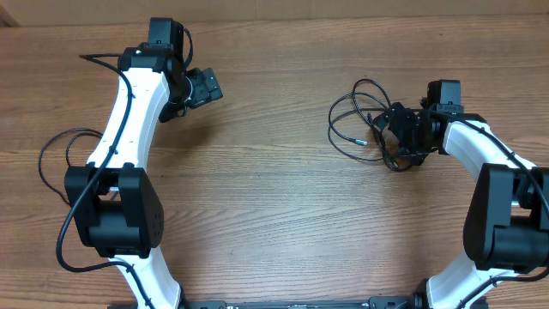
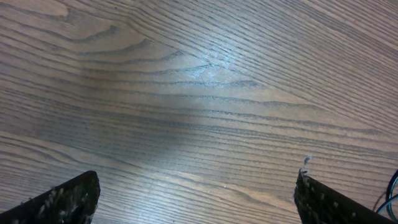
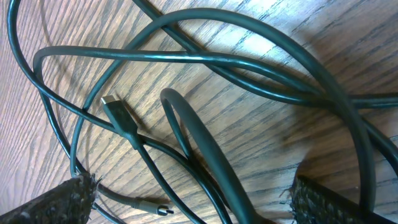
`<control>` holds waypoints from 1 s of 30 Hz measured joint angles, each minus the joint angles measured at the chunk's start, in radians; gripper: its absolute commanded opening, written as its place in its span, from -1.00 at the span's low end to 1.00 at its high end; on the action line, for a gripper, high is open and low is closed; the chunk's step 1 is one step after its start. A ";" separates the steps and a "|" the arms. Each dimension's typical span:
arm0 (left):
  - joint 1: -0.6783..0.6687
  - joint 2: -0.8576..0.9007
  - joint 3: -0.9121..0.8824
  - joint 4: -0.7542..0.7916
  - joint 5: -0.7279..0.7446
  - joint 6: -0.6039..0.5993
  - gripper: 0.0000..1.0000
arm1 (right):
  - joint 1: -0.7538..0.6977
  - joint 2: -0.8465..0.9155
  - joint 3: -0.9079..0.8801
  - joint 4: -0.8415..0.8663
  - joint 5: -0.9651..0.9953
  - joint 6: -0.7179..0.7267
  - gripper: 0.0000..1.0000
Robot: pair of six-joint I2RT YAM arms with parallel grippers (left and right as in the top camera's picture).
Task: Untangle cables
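The cables [image 1: 353,137] lie as a tangle of thin black loops on the right side of the table, just left of my right gripper [image 1: 401,137]. In the right wrist view the cables [image 3: 186,59] cross one another, with one plug [image 3: 118,115] at centre left and another plug [image 3: 158,208] low down. My right gripper [image 3: 196,205] stands open above them, and several strands run between its fingers [image 3: 336,202]. My left gripper [image 1: 206,86] is far off at the back left. In its own view the left gripper [image 2: 198,205] is open over bare wood.
The wooden table [image 1: 274,197] stretches between the two arms. The left arm's own thicker black cable [image 1: 51,154] loops out at the left edge. A bit of dark cable [image 2: 388,199] shows at the right edge of the left wrist view.
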 measured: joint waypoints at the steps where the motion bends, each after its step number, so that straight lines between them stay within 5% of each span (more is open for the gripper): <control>1: 0.000 0.000 0.000 0.000 0.000 0.000 1.00 | 0.000 0.000 0.000 0.000 0.000 0.000 1.00; 15: 0.000 0.000 0.000 0.000 0.000 0.000 0.99 | -0.002 0.011 -0.015 0.170 0.047 0.004 1.00; 23: 0.000 0.000 0.000 0.000 0.000 0.000 0.99 | -0.013 0.023 -0.017 0.175 -0.134 0.057 0.94; 24: 0.000 0.000 0.000 0.000 0.000 0.000 0.99 | -0.013 0.024 -0.017 0.171 -0.148 0.055 0.68; 25: 0.000 0.000 0.000 0.000 0.000 0.000 0.99 | -0.013 0.025 -0.018 0.163 -0.163 0.047 0.18; 26: 0.000 0.000 0.000 0.000 0.000 0.000 0.99 | -0.013 0.027 -0.022 0.154 -0.172 0.047 -0.69; 30: 0.000 0.000 0.000 0.000 0.000 0.000 0.99 | -0.016 0.048 -0.041 0.108 -0.210 0.024 -0.92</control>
